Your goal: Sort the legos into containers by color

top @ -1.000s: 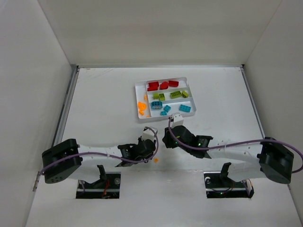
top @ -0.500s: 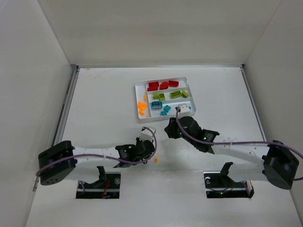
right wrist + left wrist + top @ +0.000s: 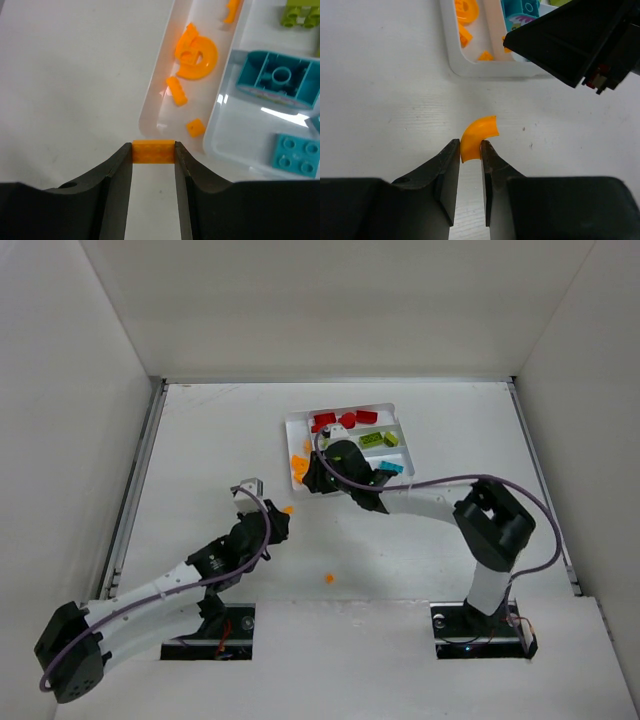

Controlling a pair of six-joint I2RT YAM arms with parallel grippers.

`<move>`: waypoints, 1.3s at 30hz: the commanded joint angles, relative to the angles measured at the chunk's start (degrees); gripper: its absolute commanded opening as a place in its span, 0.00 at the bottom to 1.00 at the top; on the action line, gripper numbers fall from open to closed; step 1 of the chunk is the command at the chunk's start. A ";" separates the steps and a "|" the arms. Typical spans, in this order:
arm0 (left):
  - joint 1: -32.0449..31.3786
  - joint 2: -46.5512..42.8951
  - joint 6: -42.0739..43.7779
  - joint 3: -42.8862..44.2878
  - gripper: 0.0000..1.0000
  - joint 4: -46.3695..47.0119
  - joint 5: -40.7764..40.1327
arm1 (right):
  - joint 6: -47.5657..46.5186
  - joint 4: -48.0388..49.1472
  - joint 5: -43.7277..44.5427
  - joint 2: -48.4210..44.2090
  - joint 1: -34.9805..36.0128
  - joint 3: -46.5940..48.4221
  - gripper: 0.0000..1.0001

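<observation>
Open across the white tabletop (image 3: 200, 440) left of and beyond the white rectangular plastic tray (image 3: 485, 70). Barred at the tray's near left corner by the black two-finger right gripper (image 3: 153, 152); crowded by the black left gripper (image 3: 470, 147) just short of it. Dotted near the front by one small loose orange plastic brick (image 3: 329, 578).

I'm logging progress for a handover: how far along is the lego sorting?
Mostly done. The tray holds red bricks, green bricks and teal bricks in separate slots, orange pieces in the side slot. In hand: the left gripper pinches an orange curved piece, the right gripper an orange brick by the side slot's end. Left: dropping both in, plus one small orange bit loose on the table.
</observation>
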 commanded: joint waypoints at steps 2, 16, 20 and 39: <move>3.01 -1.01 -1.28 -1.21 0.13 0.14 2.89 | -2.14 -0.27 -0.02 4.30 -2.04 7.90 0.36; 6.97 4.78 2.41 3.44 0.14 4.44 5.18 | -2.41 -0.98 2.26 3.35 -2.48 9.32 0.58; 7.59 10.05 3.99 6.78 0.14 7.52 5.27 | -0.92 0.86 4.19 -2.35 -2.31 2.92 0.47; 16.82 49.17 10.59 33.06 0.21 16.23 8.61 | 5.41 -3.87 17.64 -33.48 23.34 -32.61 0.62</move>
